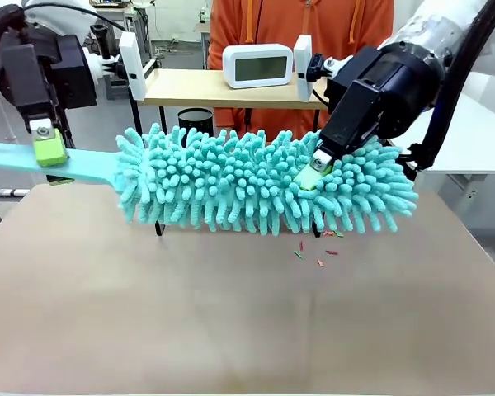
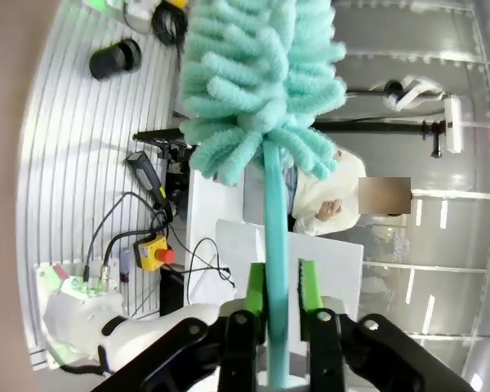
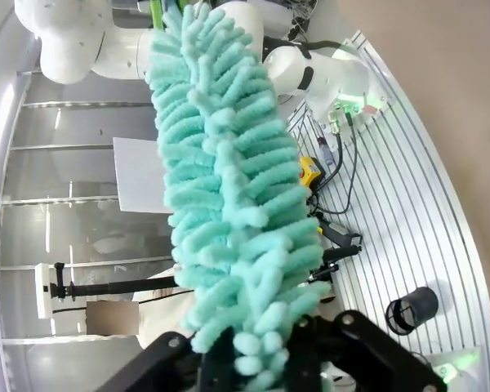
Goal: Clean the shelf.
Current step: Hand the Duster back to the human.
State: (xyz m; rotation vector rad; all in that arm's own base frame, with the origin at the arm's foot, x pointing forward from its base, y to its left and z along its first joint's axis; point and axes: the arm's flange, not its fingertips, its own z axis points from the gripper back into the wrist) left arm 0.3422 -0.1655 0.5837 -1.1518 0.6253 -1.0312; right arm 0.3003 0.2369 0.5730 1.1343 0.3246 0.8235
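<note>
Shaggy teal chenille duster (image 1: 264, 181): right end effector (image 1: 313, 175) pinches fringe, left (image 1: 49, 153) straddles its flat handle.

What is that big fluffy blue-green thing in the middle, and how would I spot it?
Look across the brown table toward the person in orange. Stretched sideways in front of the small wooden shelf is a duster, with the right gripper pinching its fluffy end and the left gripper at its flat handle. Nothing else here is turquoise and covered in soft noodle-like fingers.
</note>
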